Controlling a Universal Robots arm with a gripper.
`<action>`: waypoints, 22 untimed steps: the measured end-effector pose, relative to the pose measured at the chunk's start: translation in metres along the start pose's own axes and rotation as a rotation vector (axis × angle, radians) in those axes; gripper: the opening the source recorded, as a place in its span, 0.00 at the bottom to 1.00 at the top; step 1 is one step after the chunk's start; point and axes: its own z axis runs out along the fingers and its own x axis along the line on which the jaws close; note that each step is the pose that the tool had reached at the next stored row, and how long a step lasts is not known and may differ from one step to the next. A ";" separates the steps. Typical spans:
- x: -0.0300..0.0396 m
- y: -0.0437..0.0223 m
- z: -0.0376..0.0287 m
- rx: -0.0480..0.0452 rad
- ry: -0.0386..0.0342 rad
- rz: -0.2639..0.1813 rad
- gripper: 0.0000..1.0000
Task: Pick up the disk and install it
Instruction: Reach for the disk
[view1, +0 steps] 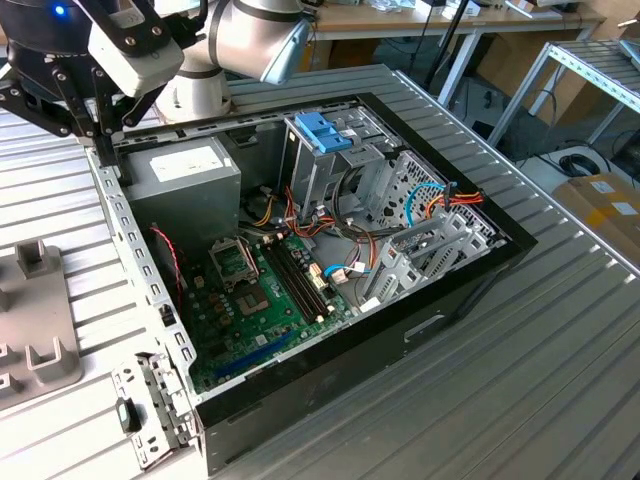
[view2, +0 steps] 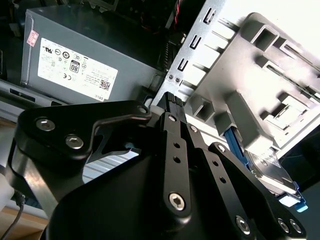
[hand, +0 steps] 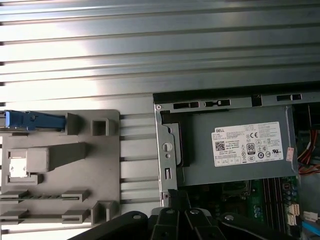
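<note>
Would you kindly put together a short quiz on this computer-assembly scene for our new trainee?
1. True or false: the disk already sits inside the computer case.
2. Which part bears the white sticker? A: the power supply; B: the grey fixture; C: the drive cage.
3. Fill in: the handle atop the drive cage is ____ in colour.
Key: 1 false, the disk sits at the grey fixture, outside the case; 2 A; 3 blue.
</note>
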 end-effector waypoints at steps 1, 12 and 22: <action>0.0006 0.0000 0.0000 0.0000 0.0000 0.000 0.10; 0.0074 -0.0005 -0.0002 0.0000 0.0000 0.000 0.10; 0.0137 -0.0010 -0.0003 0.0000 -0.0001 0.000 0.10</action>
